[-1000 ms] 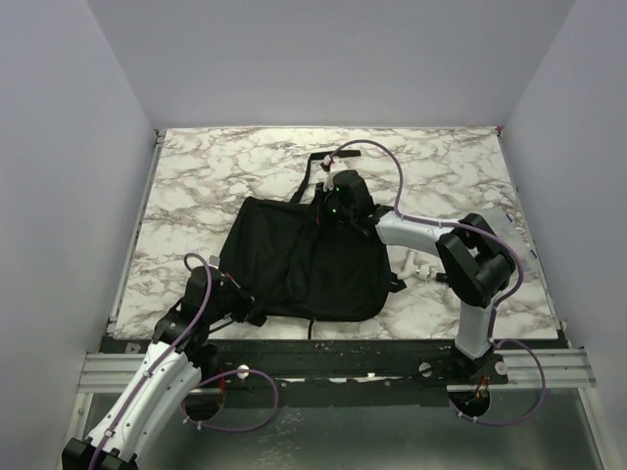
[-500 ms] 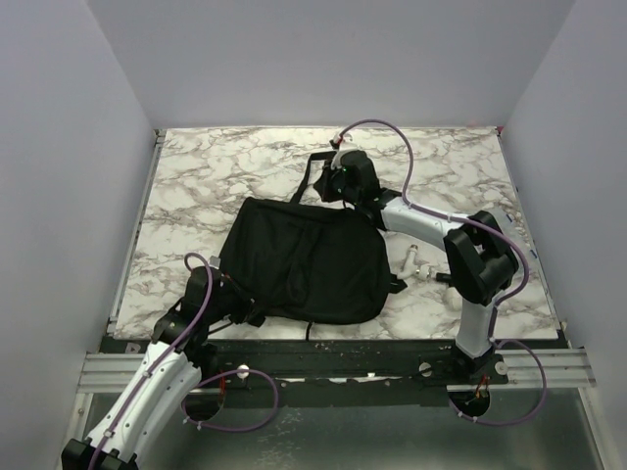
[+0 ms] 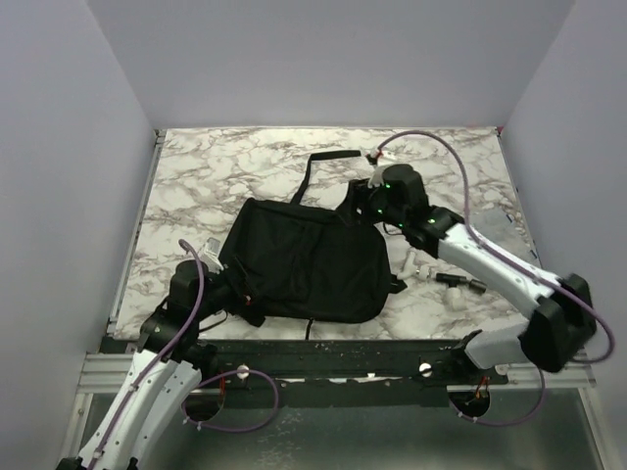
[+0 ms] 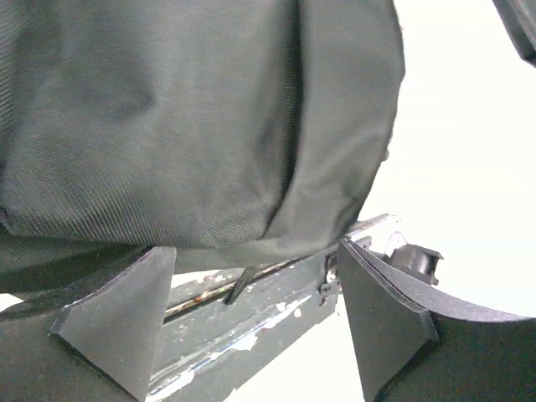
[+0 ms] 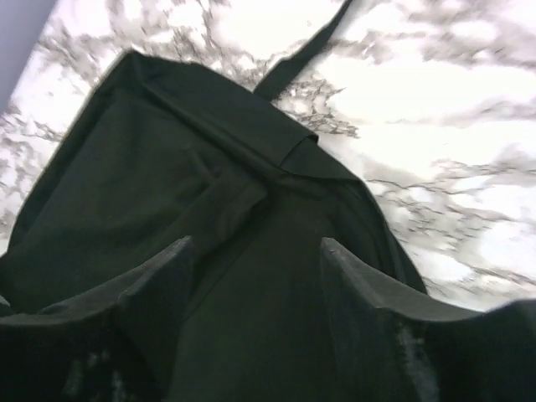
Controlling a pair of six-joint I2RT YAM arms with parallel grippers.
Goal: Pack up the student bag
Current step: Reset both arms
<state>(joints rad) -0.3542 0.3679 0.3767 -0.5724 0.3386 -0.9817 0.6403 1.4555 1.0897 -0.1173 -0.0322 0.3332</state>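
The student bag (image 3: 304,264), a large black fabric backpack, lies flat in the middle of the marble table (image 3: 196,176), its strap (image 3: 312,168) trailing toward the back. My left gripper (image 3: 238,294) is at the bag's near left corner. In the left wrist view it (image 4: 251,293) stands open, with the bag's fabric (image 4: 193,126) just beyond the fingertips and nothing between them. My right gripper (image 3: 370,213) hovers over the bag's far right corner. Seen from the right wrist it (image 5: 255,260) is open above the bag (image 5: 167,167), holding nothing. The strap (image 5: 301,54) runs away behind.
Small white and black parts (image 3: 431,269) (image 3: 462,282) lie on the table right of the bag. A dark metal rail (image 3: 333,352) runs along the near edge, showing in the left wrist view as a scuffed bar (image 4: 251,318). Walls close off the left, right and back.
Both grippers were shut and are now open, letting go of the bag. The right arm has swung right and stretched out. The bag's top has settled flatter.
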